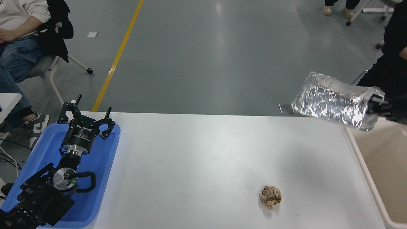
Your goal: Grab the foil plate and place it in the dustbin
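Observation:
The shiny crinkled foil plate (334, 101) hangs in the air above the table's far right corner, tilted, its right end over the rim of the beige dustbin (381, 165). My right gripper (375, 105) comes in from the right edge and is shut on the plate's right end. My left gripper (86, 118) is open and parked over the blue tray at the lower left.
A small crumpled brown paper ball (270, 196) lies on the white table (197, 165) at the front right. The shallow blue tray (95, 165) sits at the left edge. People sit at the far left and far right beyond the table.

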Controlling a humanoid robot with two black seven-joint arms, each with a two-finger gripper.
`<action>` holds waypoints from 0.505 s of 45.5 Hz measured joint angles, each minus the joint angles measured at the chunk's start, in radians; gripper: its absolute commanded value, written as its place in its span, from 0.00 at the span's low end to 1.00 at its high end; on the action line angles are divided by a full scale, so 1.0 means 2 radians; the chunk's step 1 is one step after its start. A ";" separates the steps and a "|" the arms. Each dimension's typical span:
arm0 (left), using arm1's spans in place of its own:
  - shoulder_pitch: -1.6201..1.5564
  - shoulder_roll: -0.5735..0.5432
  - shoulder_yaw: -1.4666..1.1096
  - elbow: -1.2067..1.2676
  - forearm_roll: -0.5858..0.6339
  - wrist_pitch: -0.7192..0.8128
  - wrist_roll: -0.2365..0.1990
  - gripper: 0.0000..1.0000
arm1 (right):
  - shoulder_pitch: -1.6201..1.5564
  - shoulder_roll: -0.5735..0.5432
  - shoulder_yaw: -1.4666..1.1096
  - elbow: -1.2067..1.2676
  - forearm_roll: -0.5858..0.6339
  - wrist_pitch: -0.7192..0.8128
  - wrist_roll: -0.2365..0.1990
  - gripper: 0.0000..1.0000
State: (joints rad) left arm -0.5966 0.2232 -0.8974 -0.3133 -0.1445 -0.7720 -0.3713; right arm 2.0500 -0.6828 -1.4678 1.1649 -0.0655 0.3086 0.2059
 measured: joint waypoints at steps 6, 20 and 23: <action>0.000 0.000 0.000 0.000 0.000 0.000 0.000 1.00 | 0.036 0.000 -0.018 0.000 -0.009 0.021 0.000 0.00; 0.000 0.000 0.000 0.000 0.000 0.000 0.000 1.00 | 0.066 0.000 -0.032 0.000 -0.019 0.038 0.000 0.00; 0.000 0.000 0.000 0.000 0.000 0.000 0.000 1.00 | 0.067 0.000 -0.034 0.000 -0.020 0.038 0.001 0.00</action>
State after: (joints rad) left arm -0.5967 0.2234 -0.8974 -0.3134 -0.1442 -0.7719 -0.3712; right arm 2.1837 -0.6831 -1.5352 1.1656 -0.1060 0.3854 0.2070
